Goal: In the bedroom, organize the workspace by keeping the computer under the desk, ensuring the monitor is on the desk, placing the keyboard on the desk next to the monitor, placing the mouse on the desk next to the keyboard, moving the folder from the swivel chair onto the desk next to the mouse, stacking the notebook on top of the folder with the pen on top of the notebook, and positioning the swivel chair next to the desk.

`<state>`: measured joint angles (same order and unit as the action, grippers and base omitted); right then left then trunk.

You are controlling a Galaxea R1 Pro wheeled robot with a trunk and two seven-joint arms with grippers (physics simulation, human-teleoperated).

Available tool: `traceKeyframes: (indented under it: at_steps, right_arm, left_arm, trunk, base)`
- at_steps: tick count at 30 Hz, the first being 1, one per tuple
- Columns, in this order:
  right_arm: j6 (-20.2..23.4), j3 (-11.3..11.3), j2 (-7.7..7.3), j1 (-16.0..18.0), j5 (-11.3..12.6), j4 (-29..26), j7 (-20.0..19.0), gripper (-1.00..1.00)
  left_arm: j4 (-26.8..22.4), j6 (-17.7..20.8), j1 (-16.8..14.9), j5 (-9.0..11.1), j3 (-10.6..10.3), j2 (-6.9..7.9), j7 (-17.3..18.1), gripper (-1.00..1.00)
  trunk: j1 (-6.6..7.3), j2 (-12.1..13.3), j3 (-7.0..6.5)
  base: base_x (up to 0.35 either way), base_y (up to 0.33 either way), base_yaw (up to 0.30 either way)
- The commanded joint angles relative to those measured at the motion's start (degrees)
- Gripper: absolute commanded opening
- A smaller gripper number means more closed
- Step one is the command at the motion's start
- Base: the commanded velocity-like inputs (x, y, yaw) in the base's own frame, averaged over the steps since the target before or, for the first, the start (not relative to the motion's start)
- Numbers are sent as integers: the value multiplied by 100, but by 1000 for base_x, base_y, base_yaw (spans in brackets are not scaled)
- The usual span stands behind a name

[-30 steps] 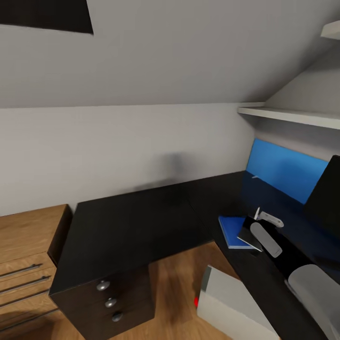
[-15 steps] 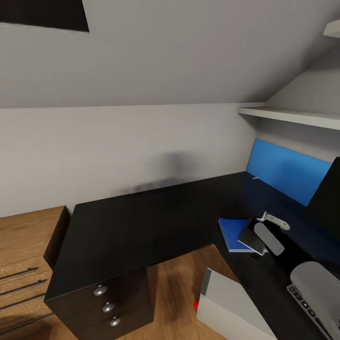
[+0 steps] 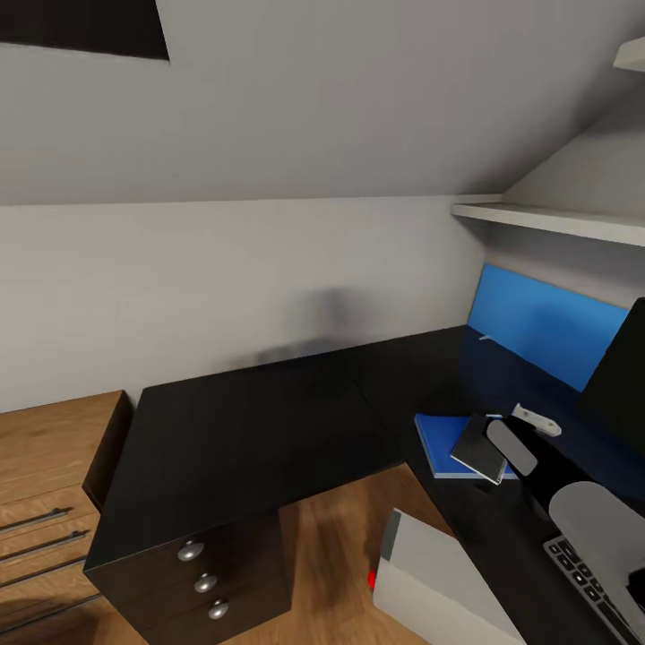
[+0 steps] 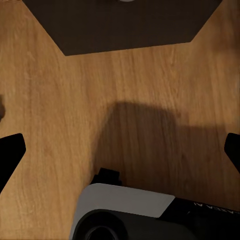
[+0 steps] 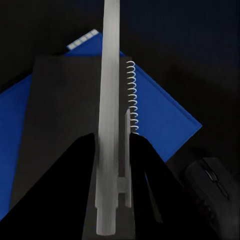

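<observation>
Pen (image 5: 111, 125) sits clamped between the right gripper's (image 5: 112, 200) two dark fingers (image 5: 75, 190), its long pale barrel running out over the notebook (image 5: 70, 125) below; in the head view it is the small white stick (image 3: 536, 418) above the desk (image 3: 260, 421), near the right edge. It looks to be above the notebook rather than resting on it, though contact cannot be told.

The notebook, black with a spiral binding, lies on the blue folder (image 3: 439, 443), which lies on the desk, so folder and notebook appear stacked already. A mouse (image 5: 210, 185) sits just beside the folder's corner. A keyboard (image 3: 582, 573) shows at the desk's near right edge, partly under the right arm (image 3: 600, 528), and a dark monitor (image 3: 618, 376) stands toward the back right. The pale computer (image 3: 439, 573) stands on the floor (image 3: 331, 537) by the desk's inner edge, not clearly under it.

Left of the task, by my reading: lay the pen on the notebook, check the computer, bring up the chair.

The left gripper (image 4: 120, 150) hangs over bare floor, fingertips wide apart, holding nothing.
</observation>
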<state>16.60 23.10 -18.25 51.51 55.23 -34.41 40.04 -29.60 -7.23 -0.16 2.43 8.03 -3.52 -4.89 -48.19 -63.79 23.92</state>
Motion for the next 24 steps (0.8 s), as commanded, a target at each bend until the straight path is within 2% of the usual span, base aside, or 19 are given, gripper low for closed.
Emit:
traceKeyframes:
  at_steps: [1, 6, 9, 24]
  right_arm:
    - [36, 42, -6, 8, -6, -3, 33, -100]
    - [-38, 45, 3, 15, -67, 20, -1, -100]
    - [-199, 48, 5, 17, -100, 36, -91, -100]
    - [-280, 54, 14, 17, -118, 138, -172, -100]
  left_arm:
    - [-9, -15, -2, 26, 14, -5, -2, 100]
    - [-42, -14, -2, 30, 14, -7, -20, 100]
    - [-52, -9, -2, 29, 14, -12, -35, 100]
    - [-55, -7, -2, 51, 14, -9, -46, 100]
  trunk:
    - [0, -4, 6]
    - [0, -4, 6]
    - [-66, -124, 60]
    - [-396, -726, 330]
  base:
    - [0, 0, 0]
    - [0, 0, 0]
    - [0, 0, 0]
    - [0, 0, 0]
